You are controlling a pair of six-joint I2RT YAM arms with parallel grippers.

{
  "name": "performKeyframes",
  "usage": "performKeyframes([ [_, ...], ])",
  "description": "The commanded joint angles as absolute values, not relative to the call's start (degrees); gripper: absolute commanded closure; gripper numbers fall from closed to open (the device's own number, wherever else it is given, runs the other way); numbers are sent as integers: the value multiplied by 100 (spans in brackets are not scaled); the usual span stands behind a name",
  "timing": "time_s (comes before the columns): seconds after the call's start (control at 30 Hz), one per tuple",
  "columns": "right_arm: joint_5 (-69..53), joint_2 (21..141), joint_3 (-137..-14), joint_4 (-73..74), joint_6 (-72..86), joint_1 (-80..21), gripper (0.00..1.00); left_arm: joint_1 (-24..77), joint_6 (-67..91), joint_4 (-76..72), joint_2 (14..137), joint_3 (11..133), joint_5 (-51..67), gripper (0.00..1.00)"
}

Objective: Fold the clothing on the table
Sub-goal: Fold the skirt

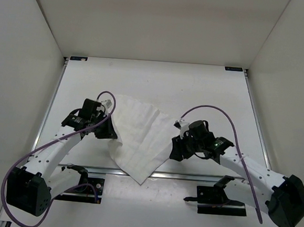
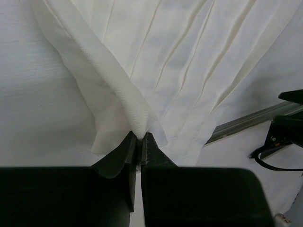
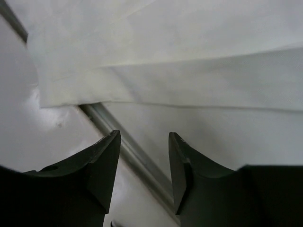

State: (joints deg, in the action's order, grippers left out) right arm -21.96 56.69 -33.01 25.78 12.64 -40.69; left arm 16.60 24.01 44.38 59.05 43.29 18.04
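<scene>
Your left gripper pinches raised fold at left edge of clothing, jaws nearly closed. Your right gripper gapes empty just beside clothing's right edge. Clothing lies crumpled at middle of table, near corner over near rail.

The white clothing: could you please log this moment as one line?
left gripper shut on thin white crinkled fabric clothing | right gripper open, empty | clothing's near corner over metal rail of matte white table
</scene>
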Motion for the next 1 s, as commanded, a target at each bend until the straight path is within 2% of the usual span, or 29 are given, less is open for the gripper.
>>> performKeyframes([
  [0.0,-1926,6230,-3489,1680,817,-3763,58,1678,2434,4149,5731,4184,1960,100],
  [0.07,-1942,6425,-3463,1277,949,-3438,63,1661,2452,4105,5687,4131,1960,100],
  [0.13,-1934,6827,-3568,1090,1142,-3252,63,1679,2461,4079,5695,4087,1951,100],
  [0.27,-1731,7565,-4076,1212,1344,-3164,54,1609,2417,4095,5678,4096,1943,100],
  [0.4,-1433,7892,-4105,1310,2211,-3138,53,1582,2399,4157,5634,4078,1977,100],
  [0.47,-1555,8006,-4017,1195,2355,-3024,48,1538,2364,4131,5625,4052,2012,100],
  [0.63,-1081,8805,-4595,1810,2189,-3164,46,1520,2347,4139,5643,4025,1987,100],
  [0.67,-1090,8928,-4631,1845,2188,-3199,48,1547,2338,4105,5643,4025,2004,100],
  [0.7,-1125,9017,-4667,1767,2223,-3130,60,1556,2329,4104,5643,4025,2013,100],
  [0.73,-1177,9096,-4745,1697,2171,-3059,77,1538,2347,4104,5643,3999,2039,100],
  [0.83,-1345,9272,-4921,1609,2153,-2822,100,1512,2355,4113,5608,3999,2083,100],
  [0.97,-1284,9666,-5596,1792,1952,-2567,100,1555,2443,4069,5546,3929,2109,100],
])
